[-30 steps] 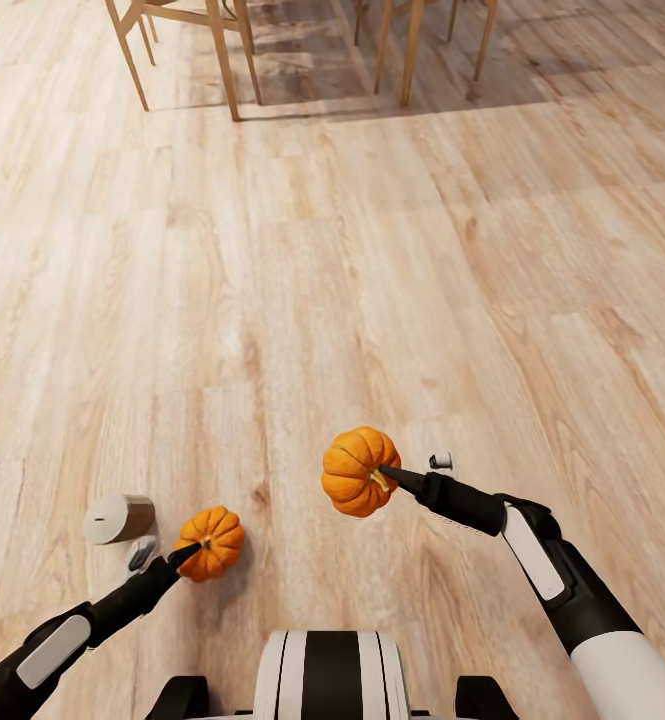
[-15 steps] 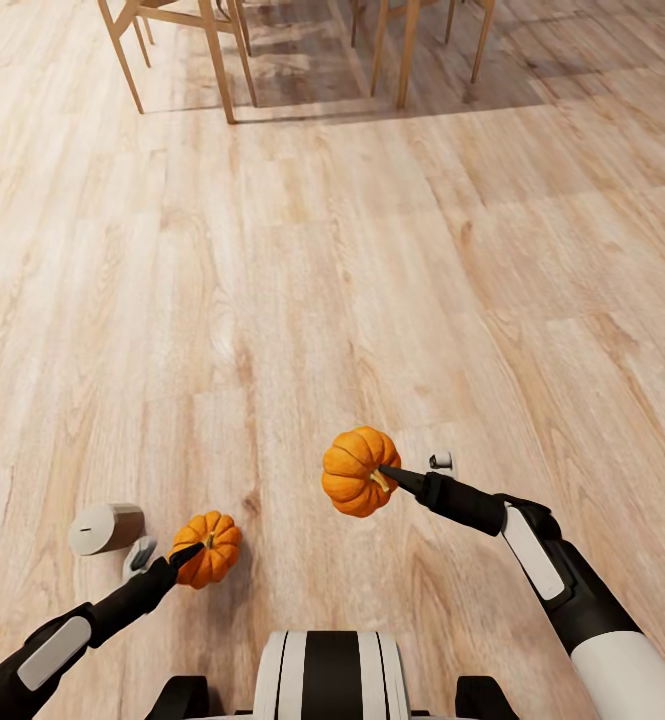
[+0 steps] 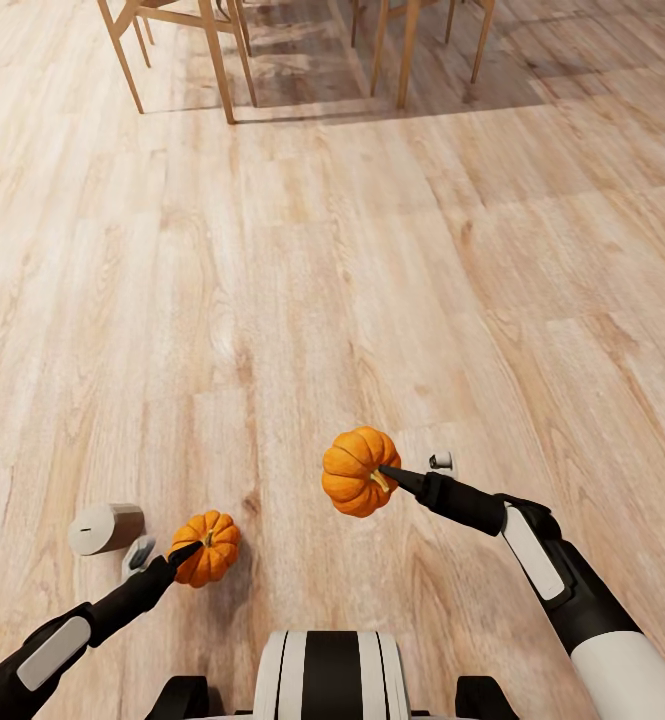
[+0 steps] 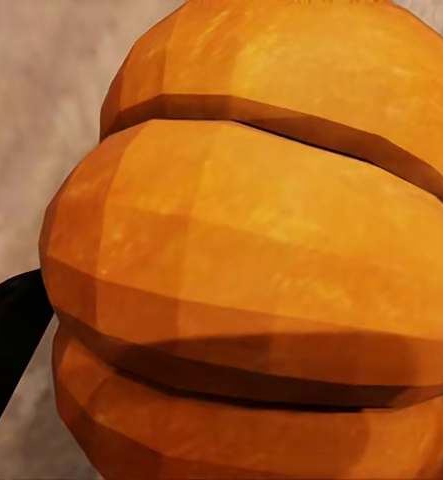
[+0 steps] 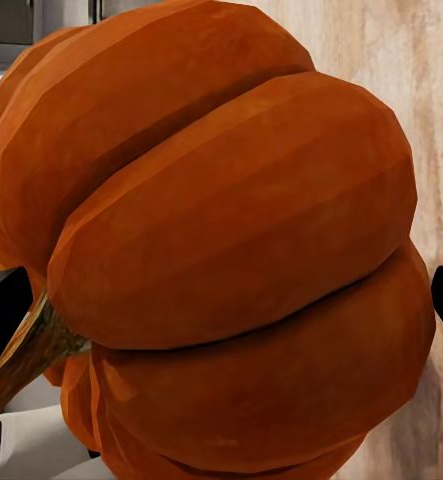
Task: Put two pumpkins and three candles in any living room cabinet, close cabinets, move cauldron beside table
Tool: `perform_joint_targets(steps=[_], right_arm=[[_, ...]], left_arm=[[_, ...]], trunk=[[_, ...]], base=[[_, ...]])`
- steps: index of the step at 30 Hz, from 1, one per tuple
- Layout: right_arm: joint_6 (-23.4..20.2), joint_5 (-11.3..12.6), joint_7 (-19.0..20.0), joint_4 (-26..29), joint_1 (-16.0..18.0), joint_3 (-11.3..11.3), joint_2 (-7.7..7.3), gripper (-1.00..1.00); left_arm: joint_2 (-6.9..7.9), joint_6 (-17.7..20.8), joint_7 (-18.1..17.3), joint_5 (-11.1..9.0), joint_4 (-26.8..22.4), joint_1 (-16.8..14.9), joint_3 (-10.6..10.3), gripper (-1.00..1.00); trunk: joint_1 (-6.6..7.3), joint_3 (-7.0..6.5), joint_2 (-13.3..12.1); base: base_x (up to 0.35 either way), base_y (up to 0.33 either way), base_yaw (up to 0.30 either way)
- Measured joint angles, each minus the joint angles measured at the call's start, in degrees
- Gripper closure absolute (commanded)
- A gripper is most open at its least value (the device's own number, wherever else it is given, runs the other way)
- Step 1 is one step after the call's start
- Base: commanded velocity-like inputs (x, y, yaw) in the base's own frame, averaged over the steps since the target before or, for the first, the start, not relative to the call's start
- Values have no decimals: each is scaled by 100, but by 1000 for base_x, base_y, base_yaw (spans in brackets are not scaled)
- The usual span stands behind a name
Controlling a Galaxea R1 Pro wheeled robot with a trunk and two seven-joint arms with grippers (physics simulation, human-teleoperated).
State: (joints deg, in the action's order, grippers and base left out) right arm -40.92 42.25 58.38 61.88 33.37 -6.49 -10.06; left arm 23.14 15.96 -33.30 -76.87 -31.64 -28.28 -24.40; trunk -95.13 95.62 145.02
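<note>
Left gripper (image 3: 177, 556) was clamped on one ribbed orange pumpkin (image 3: 207, 547) near left; right gripper (image 3: 397, 478) gripped the other pumpkin (image 3: 356, 470) at centre. Both hung over pale wood-plank floor (image 3: 372, 250). Wooden chair legs (image 3: 222, 60) stood far, a pale candle (image 3: 105, 527) on its side at near left.

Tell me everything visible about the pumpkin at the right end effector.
The pumpkin is round, orange and ribbed, with a matte rind and a short tan-brown stem. It is tipped sideways, stem toward the right end effector, whose dark fingertips meet it at the stem. It looks lifted off the wooden floor; nothing else touches it.
</note>
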Motion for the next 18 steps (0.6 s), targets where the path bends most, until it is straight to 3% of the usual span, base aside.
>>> perform_joint_targets(steps=[13,18], right_arm=[[0,0,-3,-7,0,-8,0,100],[3,-4,-4,-1,0,-8,0,100]], left_arm=[[-1,-3,6,8,-3,2,4,100],[-1,-1,153,22,-5,2,-13,100]], trunk=[[0,0,0],[8,-66,-4]], base=[[0,0,0],[0,0,0]])
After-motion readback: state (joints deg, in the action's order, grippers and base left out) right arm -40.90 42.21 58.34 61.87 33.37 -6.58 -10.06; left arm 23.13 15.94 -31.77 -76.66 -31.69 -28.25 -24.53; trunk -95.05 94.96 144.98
